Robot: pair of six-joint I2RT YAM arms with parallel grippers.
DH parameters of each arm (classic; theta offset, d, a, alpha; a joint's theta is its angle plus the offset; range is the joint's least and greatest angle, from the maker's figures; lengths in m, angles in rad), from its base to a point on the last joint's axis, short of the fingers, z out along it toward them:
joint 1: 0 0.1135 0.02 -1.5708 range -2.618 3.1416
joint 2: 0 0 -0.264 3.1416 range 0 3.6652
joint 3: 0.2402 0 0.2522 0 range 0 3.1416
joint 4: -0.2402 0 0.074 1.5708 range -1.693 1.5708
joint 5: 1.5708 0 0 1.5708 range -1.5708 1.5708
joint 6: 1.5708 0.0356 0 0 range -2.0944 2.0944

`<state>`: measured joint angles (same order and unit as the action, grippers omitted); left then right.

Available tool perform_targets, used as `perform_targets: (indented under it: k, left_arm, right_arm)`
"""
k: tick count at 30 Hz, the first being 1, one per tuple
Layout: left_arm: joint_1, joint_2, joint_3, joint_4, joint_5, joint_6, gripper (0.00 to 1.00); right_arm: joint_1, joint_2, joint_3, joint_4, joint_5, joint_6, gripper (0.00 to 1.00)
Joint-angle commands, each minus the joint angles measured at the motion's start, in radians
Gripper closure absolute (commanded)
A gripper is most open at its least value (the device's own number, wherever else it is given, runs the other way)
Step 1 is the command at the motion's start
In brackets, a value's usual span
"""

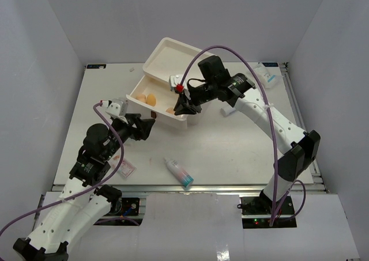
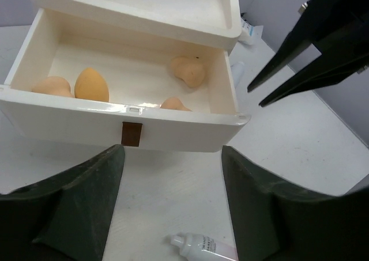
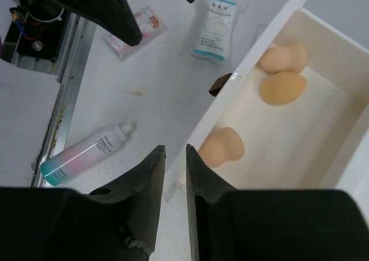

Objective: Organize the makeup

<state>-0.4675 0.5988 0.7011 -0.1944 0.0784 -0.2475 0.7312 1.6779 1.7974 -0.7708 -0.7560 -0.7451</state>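
1. The left jaws stand wide apart and empty, facing the front of the open drawer (image 2: 173,128).
2. The right jaws are nearly together with a slim gap, gripping nothing, over the drawer's corner.
3. 4 sponges (image 2: 91,84) lie in the drawer; 1 is half hidden behind its front wall.
4. The bottle (image 1: 180,173) lies on the tabletop (image 1: 230,151); the left arm (image 1: 98,146) covers part of 1 sachet (image 1: 127,169).

4 sponges (image 2: 91,85) tan; drawer (image 2: 75,125) cream (handle (image 2: 131,133) brown); bottle (image 3: 86,154) white, teal end.
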Motion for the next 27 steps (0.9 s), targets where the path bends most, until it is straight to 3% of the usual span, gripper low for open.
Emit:
perform_targets:
  k: [1,4,8,13,19,27]
  left_arm:
    - [0.003,-0.002,0.053,-0.078,-0.089,-0.042,0.43]
    - [0.004,-0.028,0.066,-0.112,-0.105,-0.045,0.53]
    - [0.003,-0.119,0.04,-0.151,-0.104,-0.076,0.54]
    - [0.003,-0.205,0.018,-0.194,-0.121,-0.139,0.56]
    - [0.003,-0.214,0.024,-0.236,-0.128,-0.224,0.66]
    - [0.004,-0.14,-0.068,-0.203,-0.035,-0.374,0.81]
  right_arm:
    - [0.102,-0.001,-0.046,0.017,0.06,0.022,0.83]
    - [0.177,0.019,-0.086,0.104,0.247,0.113,0.86]
    - [0.22,0.08,-0.053,0.149,0.381,0.181,0.87]
    - [0.243,0.161,0.08,0.11,0.399,0.187,0.87]
    - [0.303,0.264,0.168,0.11,0.562,0.213,0.86]
    - [0.223,0.179,0.255,0.105,0.567,0.206,0.77]
